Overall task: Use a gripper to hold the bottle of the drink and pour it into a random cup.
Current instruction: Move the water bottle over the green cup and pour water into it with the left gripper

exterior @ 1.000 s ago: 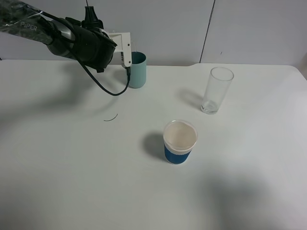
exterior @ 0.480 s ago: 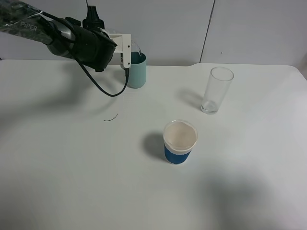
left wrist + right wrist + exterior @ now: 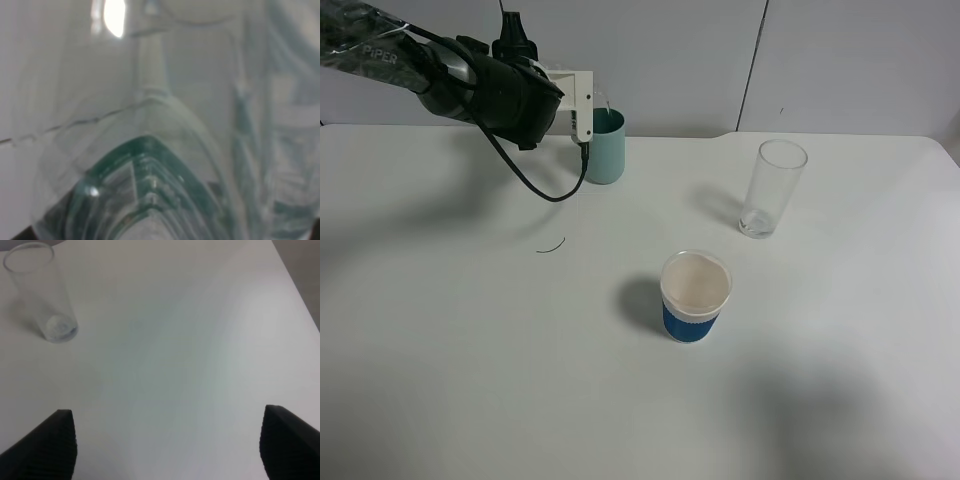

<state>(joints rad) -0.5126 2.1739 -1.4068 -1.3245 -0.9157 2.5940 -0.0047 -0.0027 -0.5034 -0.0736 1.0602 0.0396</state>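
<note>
My left gripper (image 3: pixel 586 110), a white block on the black arm, is shut on the clear bottle (image 3: pixel 604 99). It holds the bottle tilted, with the neck over the rim of the teal cup (image 3: pixel 606 152) at the back of the table. The left wrist view is filled by the bottle (image 3: pixel 150 120) and its green-tinted curves (image 3: pixel 142 150). I cannot make out the drink inside it. My right gripper (image 3: pixel 167 445) is open and empty above bare table, and it does not show in the exterior view.
A tall clear glass (image 3: pixel 774 187) stands at the back right and also shows in the right wrist view (image 3: pixel 42 295). A white paper cup with a blue sleeve (image 3: pixel 695 297) stands in the middle. A small dark curl (image 3: pixel 552 247) lies on the white table (image 3: pixel 470 350).
My left gripper has stayed in place beside the teal cup, and the bottle's neck now shows above the cup's rim. Nothing else has moved.
</note>
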